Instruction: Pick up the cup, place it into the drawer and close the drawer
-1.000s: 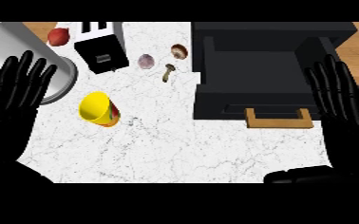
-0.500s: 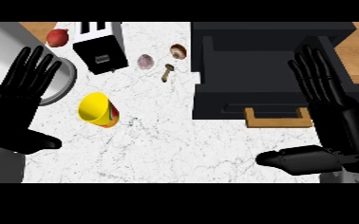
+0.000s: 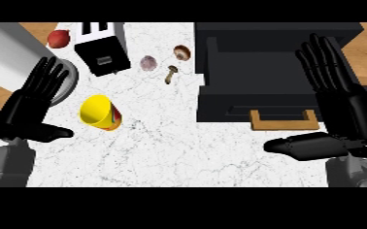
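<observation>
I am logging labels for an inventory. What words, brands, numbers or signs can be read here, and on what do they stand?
None can be read.
The yellow cup has a red patch low on its side, with no legible text.
The toaster shows only a small pale mark on its front, too small to read.
The black drawer is unmarked.

A single head view looks steeply down on the white marbled counter top [image 3: 179,140], forearms entering from its lower edge; no second view shares the scene.
</observation>
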Tool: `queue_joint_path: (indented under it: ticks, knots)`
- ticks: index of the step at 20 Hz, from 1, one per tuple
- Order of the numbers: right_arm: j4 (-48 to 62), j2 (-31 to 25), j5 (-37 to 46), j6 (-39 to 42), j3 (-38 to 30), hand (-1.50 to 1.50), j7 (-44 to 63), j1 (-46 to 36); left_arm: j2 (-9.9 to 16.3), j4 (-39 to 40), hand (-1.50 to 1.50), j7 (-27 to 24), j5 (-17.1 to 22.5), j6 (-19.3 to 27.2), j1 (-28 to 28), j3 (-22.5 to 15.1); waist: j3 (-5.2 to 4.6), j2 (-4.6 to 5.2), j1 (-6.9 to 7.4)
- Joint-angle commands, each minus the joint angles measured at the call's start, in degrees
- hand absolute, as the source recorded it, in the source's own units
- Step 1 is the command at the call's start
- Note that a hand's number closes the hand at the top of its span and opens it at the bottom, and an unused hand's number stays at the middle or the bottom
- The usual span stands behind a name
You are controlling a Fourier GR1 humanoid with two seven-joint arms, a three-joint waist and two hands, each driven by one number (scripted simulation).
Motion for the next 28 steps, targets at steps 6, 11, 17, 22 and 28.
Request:
queue_joint_path:
  ticks: [6, 11, 17, 22, 28]
  knots:
    - [3.2, 0.5, 0.3, 0.9, -0.8, -1.5, -3.0, -2.0, 0.6, 23.1, -1.5, -18.1, -11.0, -1.3, -2.9, -0.6, -0.02, 0.05, -0.14]
    - [0.0, -0.4, -1.8, -0.1, -1.8, -1.5, 4.5, -5.9, 0.0, 37.4, -1.5, -27.1, -16.3, 1.2, -8.7, -1.4, -0.07, 0.14, -0.63]
    - [0.7, -1.1, -1.8, 3.0, -2.4, -1.5, -0.5, -1.4, 4.1, 52.7, -1.5, -36.3, -19.5, 0.9, -13.5, 0.0, -0.11, 0.32, -1.13]
    - [-1.2, -1.5, -2.8, 2.1, -3.4, -1.5, 2.8, -2.8, 2.2, 57.9, -1.5, -40.9, -21.4, 3.7, -16.4, -0.6, -0.18, 0.44, -1.63]
    - [1.5, -1.6, -1.9, 1.0, -3.0, -1.5, 5.4, -7.8, -0.1, 59.7, -1.5, -46.7, -21.7, 4.5, -14.8, -0.5, -0.22, 0.54, -1.28]
